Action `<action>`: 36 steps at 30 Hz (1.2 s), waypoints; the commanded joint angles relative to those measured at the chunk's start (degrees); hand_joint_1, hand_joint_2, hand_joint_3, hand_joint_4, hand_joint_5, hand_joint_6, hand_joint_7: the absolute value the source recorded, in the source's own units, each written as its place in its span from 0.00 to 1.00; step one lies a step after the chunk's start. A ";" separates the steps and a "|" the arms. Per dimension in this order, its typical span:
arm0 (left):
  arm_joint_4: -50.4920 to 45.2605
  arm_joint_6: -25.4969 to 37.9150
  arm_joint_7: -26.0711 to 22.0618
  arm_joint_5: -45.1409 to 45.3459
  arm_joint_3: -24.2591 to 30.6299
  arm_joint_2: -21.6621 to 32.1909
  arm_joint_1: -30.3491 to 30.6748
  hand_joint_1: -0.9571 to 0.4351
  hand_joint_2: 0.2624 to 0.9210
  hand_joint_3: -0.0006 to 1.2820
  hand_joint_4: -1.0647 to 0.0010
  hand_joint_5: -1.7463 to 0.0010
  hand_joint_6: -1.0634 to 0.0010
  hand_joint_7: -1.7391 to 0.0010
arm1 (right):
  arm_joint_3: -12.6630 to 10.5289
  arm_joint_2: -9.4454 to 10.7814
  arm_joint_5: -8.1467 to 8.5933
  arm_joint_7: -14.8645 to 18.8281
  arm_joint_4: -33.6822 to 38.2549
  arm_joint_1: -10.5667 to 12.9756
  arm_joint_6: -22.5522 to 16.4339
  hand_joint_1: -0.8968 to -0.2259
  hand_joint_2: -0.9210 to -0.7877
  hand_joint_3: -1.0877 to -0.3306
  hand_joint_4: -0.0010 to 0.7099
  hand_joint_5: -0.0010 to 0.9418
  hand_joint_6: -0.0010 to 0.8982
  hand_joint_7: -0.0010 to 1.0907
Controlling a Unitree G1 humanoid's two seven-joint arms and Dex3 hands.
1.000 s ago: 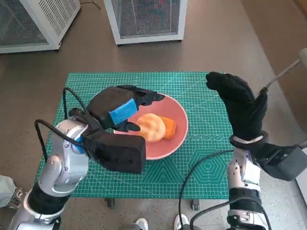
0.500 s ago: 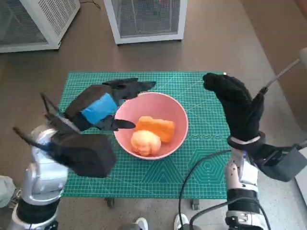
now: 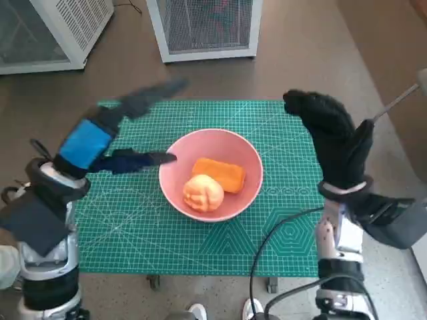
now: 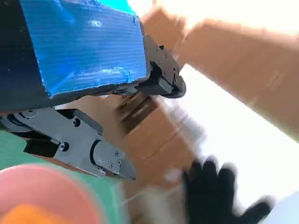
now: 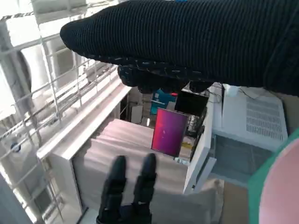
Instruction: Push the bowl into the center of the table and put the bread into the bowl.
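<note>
Nearest the robot lies the front edge of the green cutting mat [image 3: 200, 247], printed with a pale grid and ruled lines; its markings are too small to read, and no other writing shows anywhere. The mat covers the small table.

At the middle of the mat sits one round pink bowl [image 3: 248, 155]. It holds two things: a pale, rounded orange bread roll [image 3: 203, 193] on the nearer side and a deeper orange rectangular block [image 3: 221, 174] just behind it, the two touching. A curve of the same pink rim also shows in each wrist view.

To the left, the black left hand with blue tape on its back [image 3: 107, 137] hangs above the mat's left part, motion-blurred, its fingers spread and nothing in them; the thumb points toward the bowl and its tip overlaps the bowl's left rim in view. In the left wrist view its fingers [image 4: 100, 161] likewise grip nothing.

To the right, the right hand in a black knitted glove [image 3: 330, 137] is raised upright over the mat's right edge, fingers loosely apart, empty, and clear of the bowl.

Farthest off, on the brown floor, stand two white mesh-fronted cabinets [image 3: 203, 27].
</note>
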 commanded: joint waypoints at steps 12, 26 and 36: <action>4.65 -3.45 9.51 -7.31 2.03 -6.15 -0.73 0.34 1.00 0.22 0.61 0.99 0.58 0.95 | 0.35 -1.06 -0.44 -1.07 -1.90 -4.03 1.17 0.44 0.00 0.66 0.39 0.01 0.39 0.01; 10.08 -9.75 6.78 -6.67 0.34 -4.07 -2.90 0.25 1.00 0.25 0.63 1.00 0.59 0.95 | 0.93 -1.17 -1.35 -1.53 0.56 -6.41 0.68 0.44 0.00 0.66 0.36 0.00 0.38 0.01; 15.16 -14.35 5.42 -7.50 0.00 -3.68 -5.17 0.24 1.00 0.24 0.63 1.00 0.59 0.94 | 1.18 -1.48 -2.64 -2.82 0.36 -7.15 2.01 0.47 0.00 0.67 0.37 0.00 0.38 0.01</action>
